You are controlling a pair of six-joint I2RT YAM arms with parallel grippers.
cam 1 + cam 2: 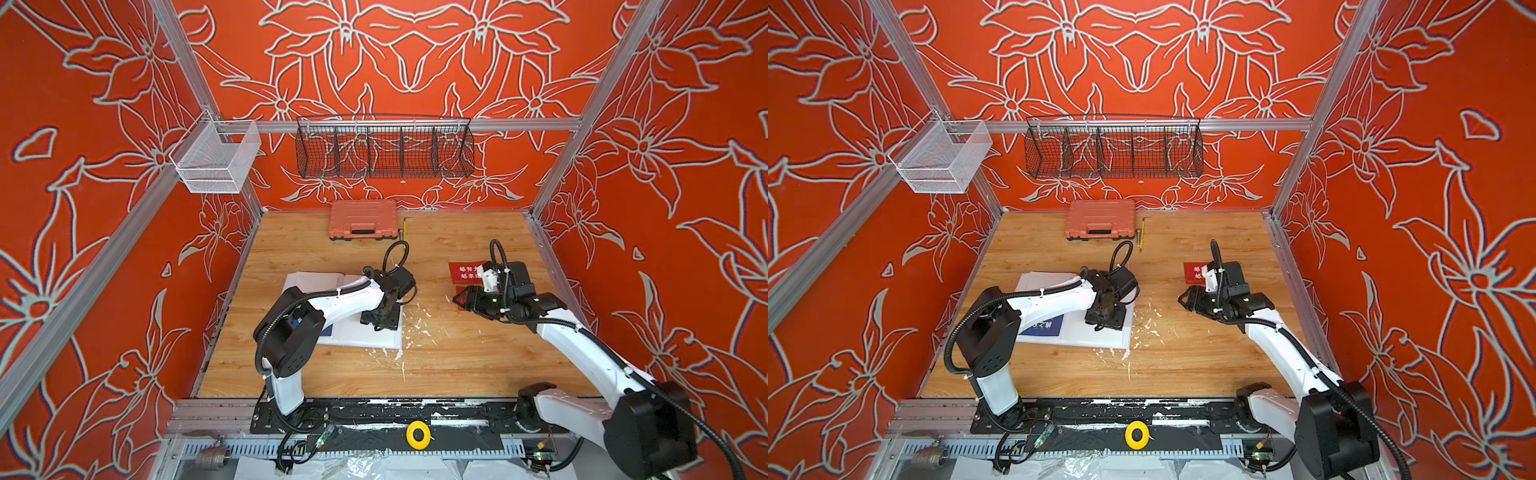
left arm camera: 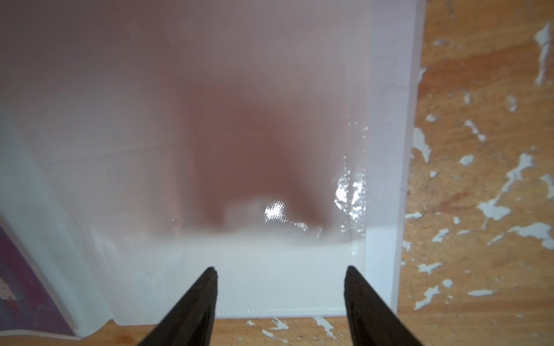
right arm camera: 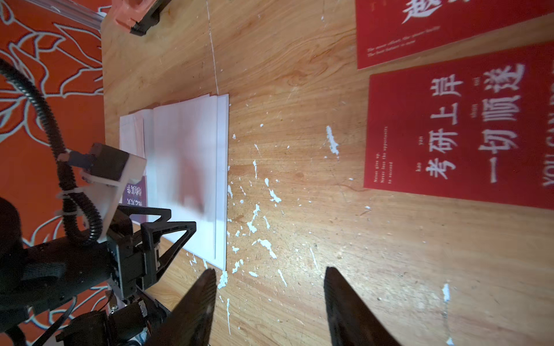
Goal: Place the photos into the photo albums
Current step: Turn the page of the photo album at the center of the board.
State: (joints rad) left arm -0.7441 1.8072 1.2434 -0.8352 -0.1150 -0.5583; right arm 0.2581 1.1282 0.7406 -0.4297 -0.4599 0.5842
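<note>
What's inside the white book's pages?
The photo album lies open. A blue card shows on one page; a blurry reddish shape shows through another. The left arm hides the rest.

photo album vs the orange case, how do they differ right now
The photo album is white and lies open; the orange case is pink-orange and shut, with a black handle. The album sits mid-table under the left gripper; the case sits at the table's back edge. Both lie flat on the wooden table.
</note>
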